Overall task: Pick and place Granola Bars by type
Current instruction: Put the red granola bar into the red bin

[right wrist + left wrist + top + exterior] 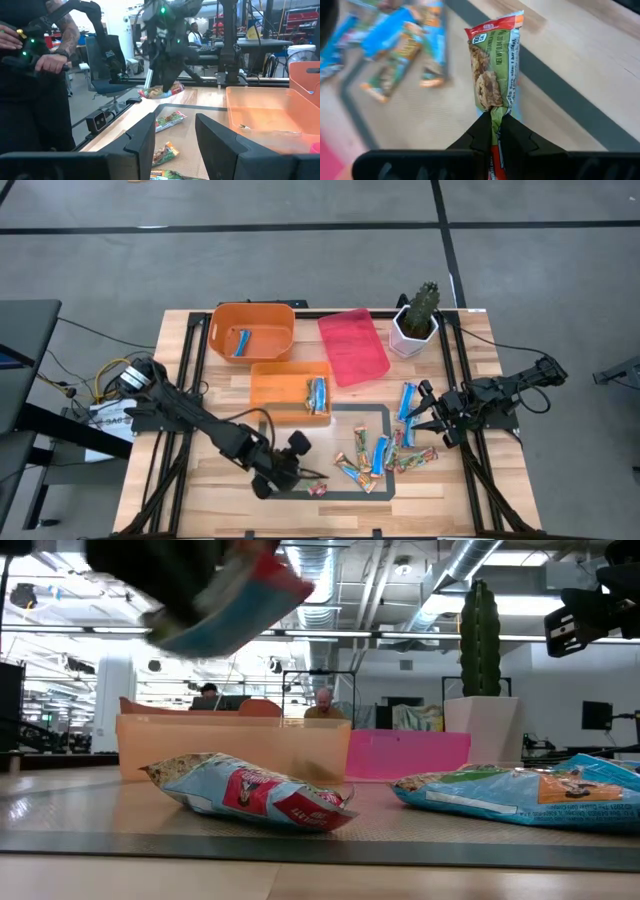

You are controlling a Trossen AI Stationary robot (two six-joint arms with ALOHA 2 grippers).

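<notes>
The left gripper (pixel 492 131) is pinching a multicoloured granola bar (pixel 495 65) around its middle, fingers closed tight on the wrapper, and is holding it lifted above the near left part of the table (pixel 200 490), just over the dark outlined rectangle (pixel 385 412). In the low view the bar is hanging in the air at the upper left, clear of the surface.

The right gripper (pixel 175 135) is hovering at the right side of the table with its fingers spread and nothing between them, close to the loose pile of bars (pixel 385 452) lying in and around the rectangle.

The sorting looks partly done. The far orange bin (pixel 270 315) is holding a blue bar (pixel 242 342), and the nearer orange tray (pixel 270 375) is holding a few bars (pixel 317 394), at least one of them blue. A pink bin (pixel 353 346) and a potted cactus (pixel 418 318) are sitting at the far side.

The step in hand appears to be the carry. Next, the left arm likely needs to travel toward the far side to whichever container takes this type; which one that is I cannot tell. A pinch around the middle alone could let the bar swing.
</notes>
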